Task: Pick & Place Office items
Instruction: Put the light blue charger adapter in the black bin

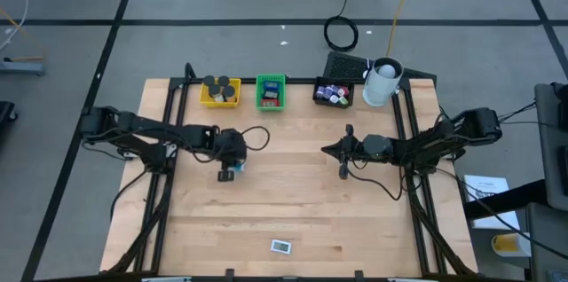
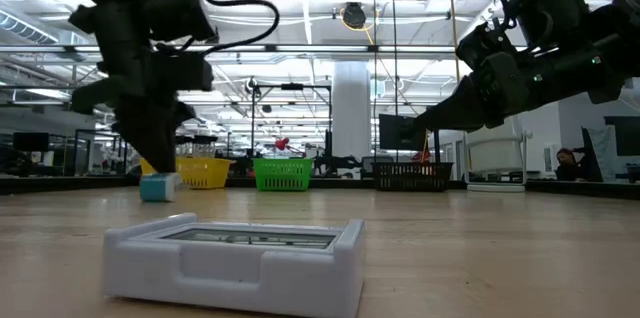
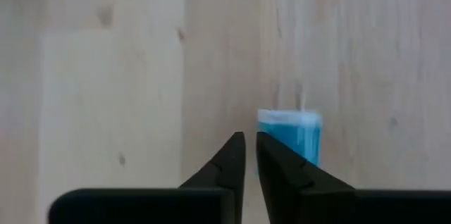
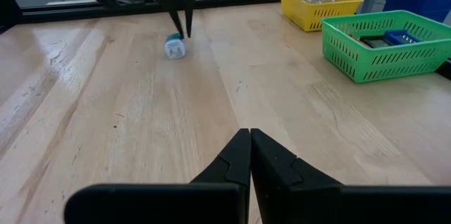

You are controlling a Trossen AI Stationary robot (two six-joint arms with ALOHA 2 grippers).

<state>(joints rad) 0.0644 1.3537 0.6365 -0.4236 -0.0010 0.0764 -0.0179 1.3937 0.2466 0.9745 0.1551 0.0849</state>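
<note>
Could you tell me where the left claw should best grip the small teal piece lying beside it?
Probably from straight above, across the narrow sides of the teal piece: it lies flat on the table with clear wood around it. The left claw, barely open, must open wider first.

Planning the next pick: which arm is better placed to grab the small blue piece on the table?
Left. The left gripper hangs right at the blue piece, fingers barely open; the right gripper is well off to the side.

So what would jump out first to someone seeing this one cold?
The left gripper stands point-down over a small blue piece on the bare wooden table, fingers nearly shut beside it, not holding it. A white flat piece lies alone near the front edge, while three trays, yellow, green and black, line the back.
</note>
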